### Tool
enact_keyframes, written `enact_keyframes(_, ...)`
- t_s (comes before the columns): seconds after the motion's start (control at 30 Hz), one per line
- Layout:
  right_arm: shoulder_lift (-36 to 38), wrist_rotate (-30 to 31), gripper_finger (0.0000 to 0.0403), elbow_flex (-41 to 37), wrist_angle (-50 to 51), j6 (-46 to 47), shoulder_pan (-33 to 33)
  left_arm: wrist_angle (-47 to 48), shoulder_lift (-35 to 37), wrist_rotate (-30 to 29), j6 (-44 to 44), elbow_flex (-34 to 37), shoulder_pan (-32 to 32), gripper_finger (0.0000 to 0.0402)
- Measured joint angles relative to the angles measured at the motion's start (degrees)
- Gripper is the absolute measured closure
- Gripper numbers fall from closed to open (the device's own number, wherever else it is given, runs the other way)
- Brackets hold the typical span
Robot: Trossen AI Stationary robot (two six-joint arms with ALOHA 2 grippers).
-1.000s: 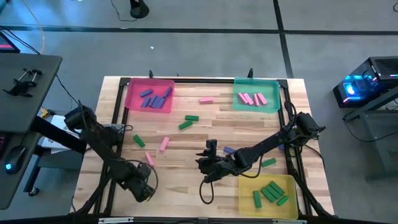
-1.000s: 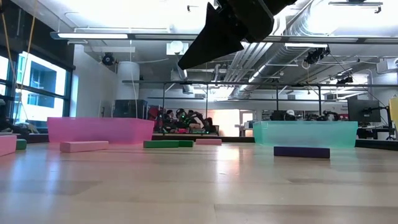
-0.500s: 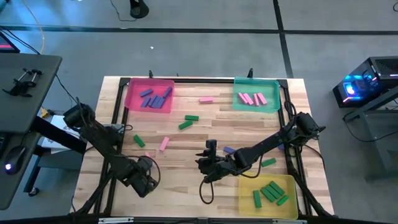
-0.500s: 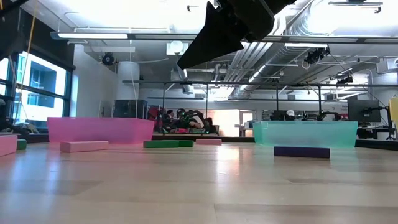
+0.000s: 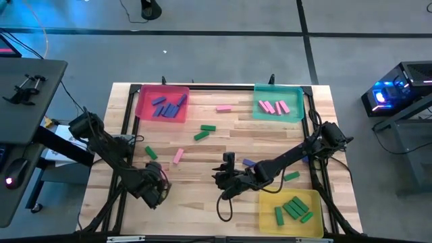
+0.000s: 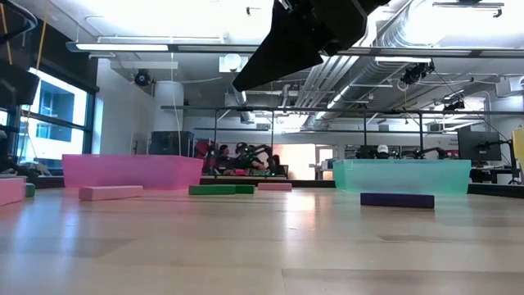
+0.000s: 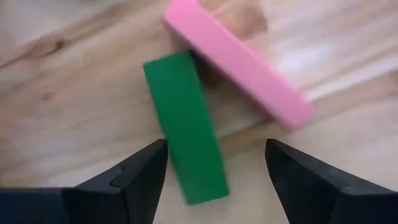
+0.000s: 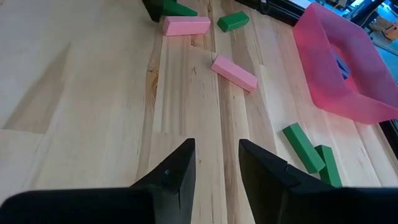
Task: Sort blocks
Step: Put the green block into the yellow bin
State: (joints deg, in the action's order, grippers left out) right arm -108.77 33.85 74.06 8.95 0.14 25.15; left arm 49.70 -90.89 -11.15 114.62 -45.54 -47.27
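Note:
Small green, pink and purple blocks lie flat on the wooden table. My left gripper (image 5: 159,179) (image 7: 216,149) is open and hovers over a green block (image 7: 185,149). Its fingers stand on either side of the block's near end. A pink block (image 7: 236,62) lies slantwise against that block's far end. My right gripper (image 5: 221,179) (image 8: 216,144) is open and empty above bare wood near the table's middle. It also shows at the top of the low view (image 6: 295,41). A purple block (image 5: 248,163) (image 6: 397,200) lies just beyond it.
Pink tray (image 5: 143,108) with purple blocks is at the far left, teal tray (image 5: 259,108) with pink blocks at the far right, yellow tray (image 5: 270,202) with green blocks at the near right. Loose blocks: green (image 5: 150,152), pink (image 5: 178,156), greens (image 5: 201,135), pink (image 5: 224,108), green (image 5: 291,176).
My left gripper has moved toward the table's far edge, coming over the green and pink blocks near the left side. The blocks have kept their places.

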Motion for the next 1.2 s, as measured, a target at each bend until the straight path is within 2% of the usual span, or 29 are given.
enact_keyframes(0.2, 0.0, 0.0, 0.0295, 0.0, 0.0, 1.3, 0.0, -0.3, -0.8, -1.5, 0.8, 2.0, -0.1, 0.0145)
enact_keyframes(0.3, 0.0, 0.0, 0.0295, 0.0, 0.0, 1.4, 0.0, -0.2, -1.4, -1.2, 0.4, 2.3, 0.0, 0.0159)
enact_keyframes(0.4, 0.0, 0.0, 0.0295, 0.0, 0.0, 1.9, 0.0, -0.1, -1.8, -1.3, -0.4, 2.3, -0.1, 0.0189)
enact_keyframes(0.6, 0.0, 0.1, 0.0295, 0.0, 1.6, 2.9, 0.5, 0.1, -1.9, -0.6, -2.8, 2.3, 0.0, 0.0275)
enact_keyframes(0.73, 0.0, 3.4, 0.0295, 0.0, 3.1, 4.2, 1.8, 1.5, -1.7, 1.1, -5.0, 1.2, -0.2, 0.0328)
enact_keyframes(0.87, 0.8, 7.2, 0.0295, 0.0, 7.5, 7.2, 3.0, 8.9, -0.1, 5.4, -6.1, -3.3, -1.6, 0.0329)
enact_keyframes(0.93, 1.2, 7.6, 0.0295, 0.0, 9.1, 7.5, 3.3, 12.8, 1.7, 5.7, -7.0, -7.2, -2.6, 0.0329)
enact_keyframes(1.0, 1.3, 5.3, 0.0295, -0.1, 10.0, 5.0, 3.5, 17.7, 2.7, 4.7, -7.1, -10.6, -3.8, 0.0329)
enact_keyframes(1.1, 1.3, -2.1, 0.0295, -3.2, 7.1, -0.5, 3.4, 22.3, 5.1, 1.3, -7.8, -15.4, -6.4, 0.0329)
enact_keyframes(1.2, 2.4, -6.2, 0.0295, -7.6, 0.5, -3.9, 1.7, 21.6, 7.5, -9.6, -10.1, -17.0, -8.4, 0.0329)
